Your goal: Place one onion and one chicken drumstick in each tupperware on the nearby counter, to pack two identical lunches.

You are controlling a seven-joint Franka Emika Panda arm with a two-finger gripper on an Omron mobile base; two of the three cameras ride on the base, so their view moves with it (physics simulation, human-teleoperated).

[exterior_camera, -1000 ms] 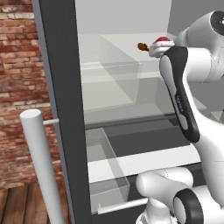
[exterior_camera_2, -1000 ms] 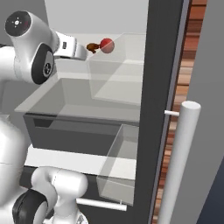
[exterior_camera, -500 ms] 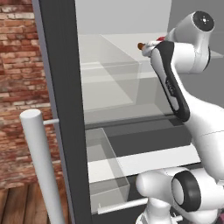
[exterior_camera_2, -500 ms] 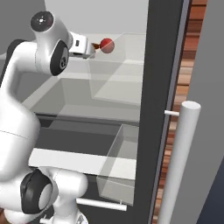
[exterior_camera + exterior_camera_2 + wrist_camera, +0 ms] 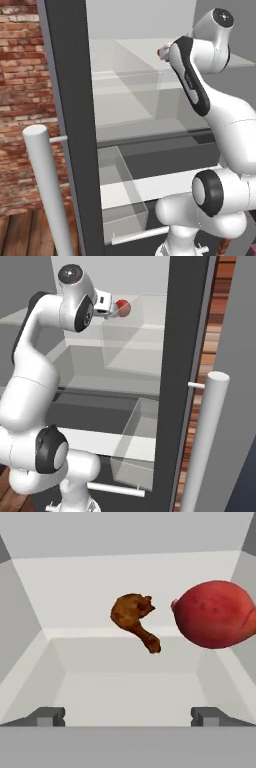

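The red onion (image 5: 215,614) sits at the right of the hand view, large and close, inside a clear fridge bin (image 5: 130,587) whose pale walls slope away on both sides; just left of it, apart by a narrow gap, lies a chicken drumstick (image 5: 134,620), its lumpy brown end uppermost and its thin bone end pointing down and to the right in that view; the tool (image 5: 128,716) stands wide open and holds nothing, its two dark fingertips (image 5: 47,716) rising far apart at the bottom, well short of both foods; the right base view shows the same onion (image 5: 123,307) as a small red ball on the upper fridge shelf, just beyond the tool (image 5: 111,310) at the end of the raised white arm (image 5: 30,371), but the drumstick cannot be made out there; the left base view gives instead a small orange-brown tip of the drumstick (image 5: 160,51) peeking past the arm's dark-edged forearm, which hides the onion; both base views take in what the hand view lacks: the dark fridge door frame (image 5: 182,371), a pale cylindrical door handle (image 5: 202,446), a lower clear drawer bin (image 5: 137,451), and brick wall (image 5: 25,100), at the left in the left base view and at the right in the other.
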